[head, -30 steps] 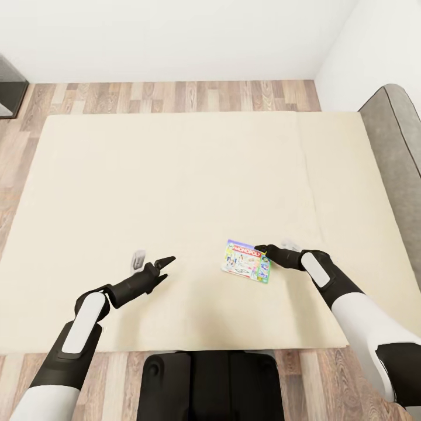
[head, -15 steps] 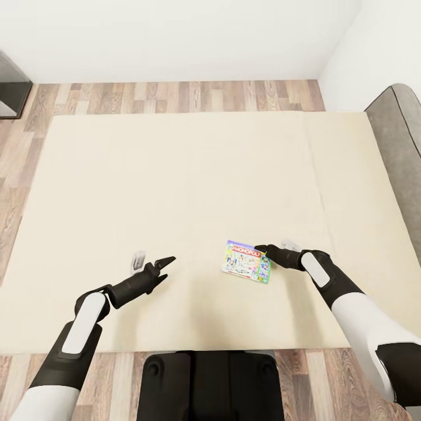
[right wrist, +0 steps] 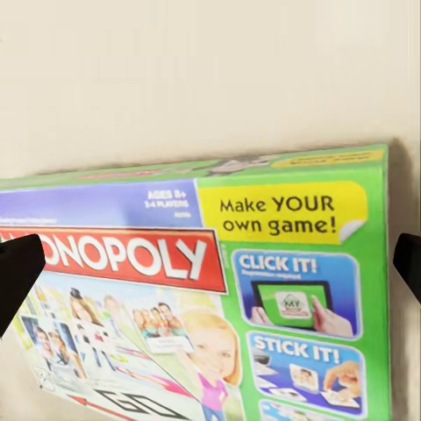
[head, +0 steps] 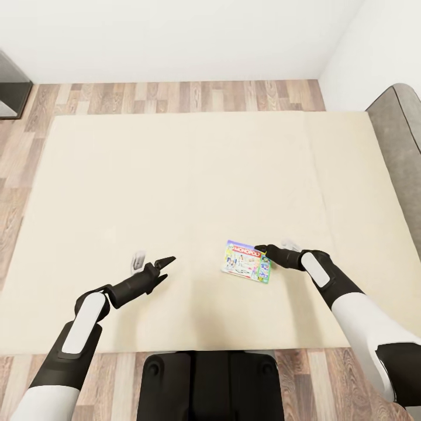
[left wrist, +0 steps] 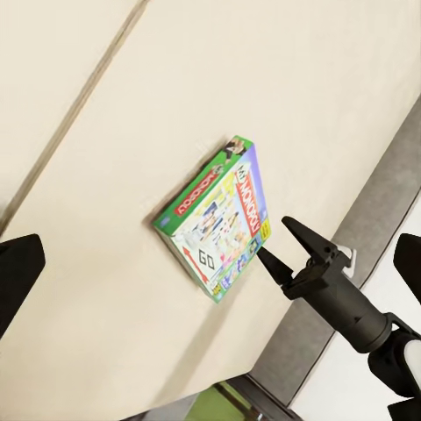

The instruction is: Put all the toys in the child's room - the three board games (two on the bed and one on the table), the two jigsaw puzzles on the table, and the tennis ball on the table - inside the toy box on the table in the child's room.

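A Monopoly board game (head: 246, 261) lies flat on the bed's (head: 175, 187) beige mattress, near its front edge. Its green box with the red banner also shows in the left wrist view (left wrist: 217, 225) and close up in the right wrist view (right wrist: 202, 289). My right gripper (head: 272, 246) is open just right of the box, low over the mattress, with its fingers (right wrist: 17, 267) on either side of the box's short edge and holding nothing. My left gripper (head: 156, 258) hovers open over bare mattress well left of the box.
The grey-brown headboard (head: 403, 146) runs along the right. Light wood-plank floor (head: 175, 96) lies beyond the bed, below a white wall. Dark furniture (head: 9, 88) stands at the far left. My dark base (head: 210, 386) is against the bed's front edge.
The head camera shifted slightly, so the picture slid a little to the right. Both grippers and the Monopoly box stay where they were.
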You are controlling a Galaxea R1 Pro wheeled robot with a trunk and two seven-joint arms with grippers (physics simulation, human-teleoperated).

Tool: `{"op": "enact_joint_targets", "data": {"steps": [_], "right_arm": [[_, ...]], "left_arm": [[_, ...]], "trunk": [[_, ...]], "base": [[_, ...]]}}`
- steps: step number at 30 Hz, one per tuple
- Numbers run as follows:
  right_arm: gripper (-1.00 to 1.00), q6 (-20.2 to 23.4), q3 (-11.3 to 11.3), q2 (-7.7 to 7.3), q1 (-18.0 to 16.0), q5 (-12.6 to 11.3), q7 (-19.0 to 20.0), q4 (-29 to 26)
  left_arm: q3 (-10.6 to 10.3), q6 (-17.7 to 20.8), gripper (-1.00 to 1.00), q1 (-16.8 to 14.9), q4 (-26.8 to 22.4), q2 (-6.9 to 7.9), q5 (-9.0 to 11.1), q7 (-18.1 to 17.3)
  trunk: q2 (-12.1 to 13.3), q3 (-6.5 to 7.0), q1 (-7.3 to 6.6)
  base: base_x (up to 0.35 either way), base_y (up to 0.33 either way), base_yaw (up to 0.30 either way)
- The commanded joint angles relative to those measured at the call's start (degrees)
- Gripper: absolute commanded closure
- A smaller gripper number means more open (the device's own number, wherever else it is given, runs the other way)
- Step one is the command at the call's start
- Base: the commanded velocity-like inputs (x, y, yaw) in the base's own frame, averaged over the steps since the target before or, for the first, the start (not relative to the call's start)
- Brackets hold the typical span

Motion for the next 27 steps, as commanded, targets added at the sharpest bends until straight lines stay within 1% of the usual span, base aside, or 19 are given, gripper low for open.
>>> {"op": "enact_joint_targets", "data": {"steps": [1,10,27], "right_arm": [[-1.00,0.11,0.21,-0.06,-0.03,0.06,0.14,-0.03],[-1.00,0.11,0.21,-0.06,-0.03,0.06,0.14,-0.02],[-1.00,0.11,0.22,-0.06,-0.03,0.06,0.14,-0.03]], "left_arm": [[0.09,0.29,-1.00,-0.02,0.01,-0.01,-0.28,-0.35],[0.09,0.29,-1.00,-0.02,0.01,-0.01,-0.35,-0.37],[0.13,0.24,-1.00,-0.02,0.01,-0.04,-0.26,-0.33]], "trunk": [[-0.09,-0.06,0.03],[-0.09,-0.06,0.03],[-0.09,-0.06,0.03]], "base": [[0.000,0.120,0.000],[0.000,0.211,0.000],[0.000,0.271,0.000]]}}
